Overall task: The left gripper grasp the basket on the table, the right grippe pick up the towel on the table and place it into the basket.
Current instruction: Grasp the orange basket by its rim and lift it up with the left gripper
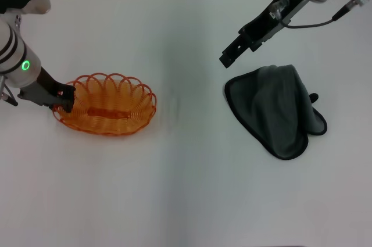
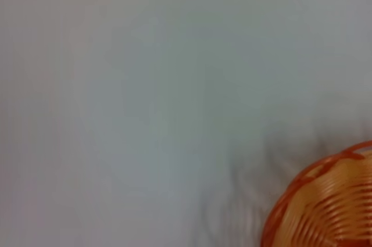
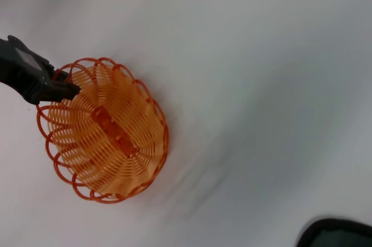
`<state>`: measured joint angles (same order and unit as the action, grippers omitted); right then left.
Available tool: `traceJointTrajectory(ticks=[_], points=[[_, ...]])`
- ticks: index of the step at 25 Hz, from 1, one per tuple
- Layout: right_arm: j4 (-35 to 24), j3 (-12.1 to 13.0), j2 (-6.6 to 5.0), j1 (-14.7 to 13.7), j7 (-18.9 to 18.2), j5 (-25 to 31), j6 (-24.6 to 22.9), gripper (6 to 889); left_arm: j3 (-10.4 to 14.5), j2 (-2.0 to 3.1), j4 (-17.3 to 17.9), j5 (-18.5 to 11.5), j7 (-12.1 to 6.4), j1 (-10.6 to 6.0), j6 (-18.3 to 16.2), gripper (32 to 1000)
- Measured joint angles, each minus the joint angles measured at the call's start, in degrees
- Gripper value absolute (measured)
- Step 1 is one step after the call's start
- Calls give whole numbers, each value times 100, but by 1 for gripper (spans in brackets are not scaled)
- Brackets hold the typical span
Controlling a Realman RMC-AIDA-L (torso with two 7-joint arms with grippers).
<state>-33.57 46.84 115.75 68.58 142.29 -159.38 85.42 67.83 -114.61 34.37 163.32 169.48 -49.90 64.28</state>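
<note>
The orange wire basket sits on the white table at the left, with nothing in it. My left gripper is closing on the basket's left rim; the right wrist view shows the left gripper at a rim loop of the basket. An edge of the basket fills a corner of the left wrist view. The dark grey towel lies rumpled on the table at the right. My right gripper hangs above the table just up and left of the towel, holding nothing. A corner of the towel shows in the right wrist view.
Bare white tabletop stretches between the basket and the towel and along the front. A white wall edge runs along the back of the table.
</note>
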Motion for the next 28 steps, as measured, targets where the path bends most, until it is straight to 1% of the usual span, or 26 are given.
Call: traceJointTrajectory(ticks=[2,8,10,13,15,19,25,27,28], points=[[0,0,0,3,0,-1,-3,850,0,0,0,-1,0,0,-1,257],[0,0,0,-12,0,-2,-26,849,-41,0,13,-13,-42,-1,6,247],[0,0,0,-21,0,-2,-27,849,-49,12,36,-62,-93,0,47,242],[0,0,0,-31,0,-1,-38,849,-104,65,54,-281,-213,-3,153,234],[0,0,0,-35,0,3,-41,849,-181,130,82,-484,-313,-2,250,229],[0,0,0,-37,0,6,-43,849,-272,179,136,-603,-404,2,385,208],[0,-7,0,-42,0,8,-44,849,-407,203,195,-631,-489,5,519,162],[0,-22,0,-47,0,9,-44,849,-560,211,227,-634,-564,7,595,143],[0,-28,0,-47,-2,10,-44,849,-723,211,251,-637,-640,7,660,138]])
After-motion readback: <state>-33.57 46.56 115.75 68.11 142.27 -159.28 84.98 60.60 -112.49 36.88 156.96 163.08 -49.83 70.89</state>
